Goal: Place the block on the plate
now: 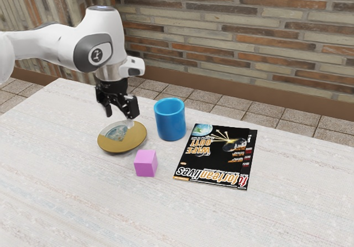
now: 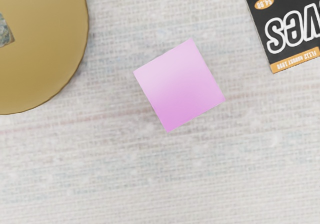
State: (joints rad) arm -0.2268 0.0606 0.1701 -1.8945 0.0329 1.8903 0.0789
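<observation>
My gripper (image 1: 119, 117) hangs in the air with its two fingers spread apart and nothing between them. The pink block (image 1: 146, 163) sits on the table (image 1: 83, 203), off the plate (image 1: 136, 143) and between it and the magazine (image 1: 215, 156). Near the plate, a mug (image 1: 170, 120) rises upright on the side of the block toward the brick wall (image 1: 238, 31), the tallest thing standing around my work. The block is a smooth, flat-faced cube; the plate is round and gold-rimmed with a picture in its middle; the mug is a glossy blue cylinder; the magazine lies flat, black and printed, on pale, woven-looking streaks. I count one block, one plate, one mug and one magazine
</observation>
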